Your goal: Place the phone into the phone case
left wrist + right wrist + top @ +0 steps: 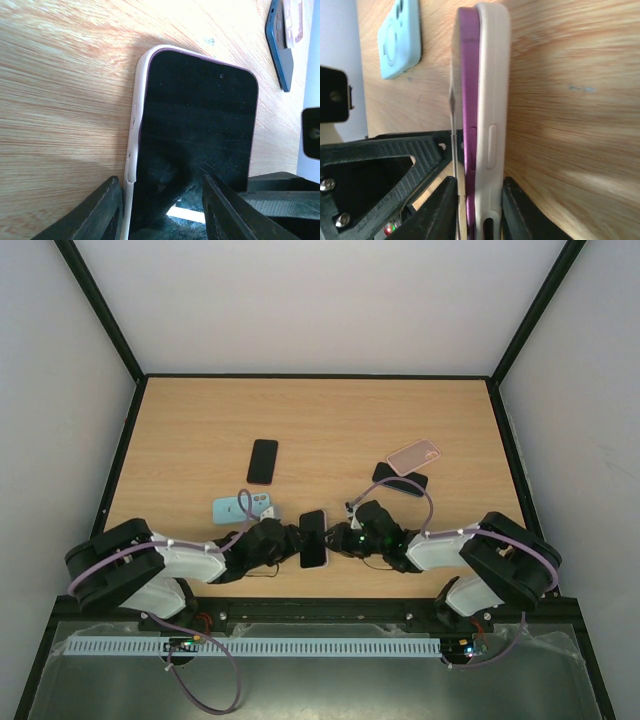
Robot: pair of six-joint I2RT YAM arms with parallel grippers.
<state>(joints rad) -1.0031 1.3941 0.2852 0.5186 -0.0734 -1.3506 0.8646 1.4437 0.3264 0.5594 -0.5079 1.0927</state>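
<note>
A purple phone (313,537) with a black screen (200,125) is held with its screen mostly up at the front middle of the table. A pale cream phone case (492,90) lies against its back, its rim along the phone's left edge in the left wrist view (135,125). The purple side (469,90) shows beside the case wall. My right gripper (479,200) is shut across the thickness of phone and case together; it shows in the top view (338,539). My left gripper (162,200) stands with jaws apart, one finger beside the case rim and the other over the screen (296,540).
A black phone (263,461) lies at the middle left. A light blue case (241,508) lies beside my left arm (400,35). A pink case (413,456) rests on a dark blue phone (400,479) at the right (280,45). My left gripper's body (380,165) is close beside the held phone.
</note>
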